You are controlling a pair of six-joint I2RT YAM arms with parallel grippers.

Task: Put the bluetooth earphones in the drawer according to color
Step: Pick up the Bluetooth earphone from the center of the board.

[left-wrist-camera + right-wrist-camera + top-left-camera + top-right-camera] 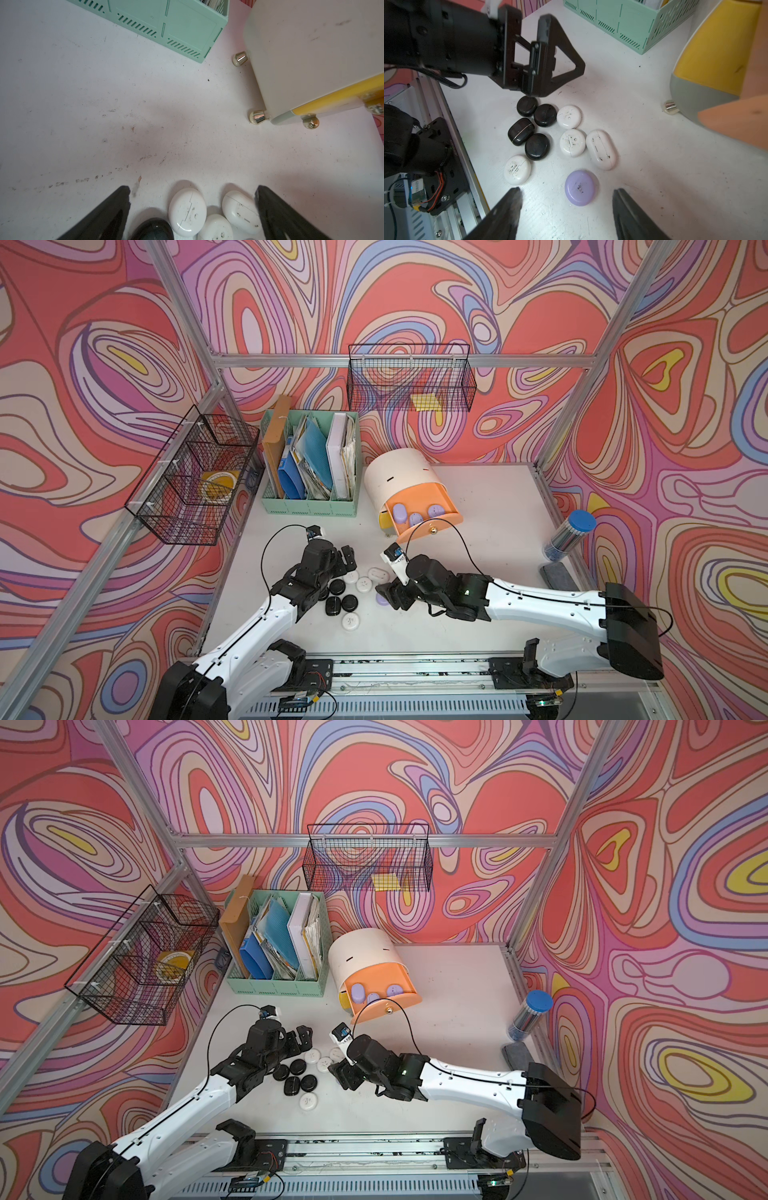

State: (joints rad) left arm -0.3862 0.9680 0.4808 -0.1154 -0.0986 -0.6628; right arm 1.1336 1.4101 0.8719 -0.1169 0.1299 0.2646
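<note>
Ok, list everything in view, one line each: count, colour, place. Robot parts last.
black earphone cases: four, black, clustered on the table
white earphone cases: four, white, on the table beside the black ones
loose lilac case: one, lilac, on the table near the white ones
stored lilac cases: three, lilac, inside the pulled-out peach drawer
drawer chest: one, white, back of the table
file holder: one, mint green, beside the drawer chest, full of folders
wire baskets: two, black, hung on the frame
tube: one, clear with blue cap, table edge
pad: one, grey, beside the tube
left gripper: open, above the white earphone cases
right gripper: open, well above the table, approaching the loose lilac case
</note>
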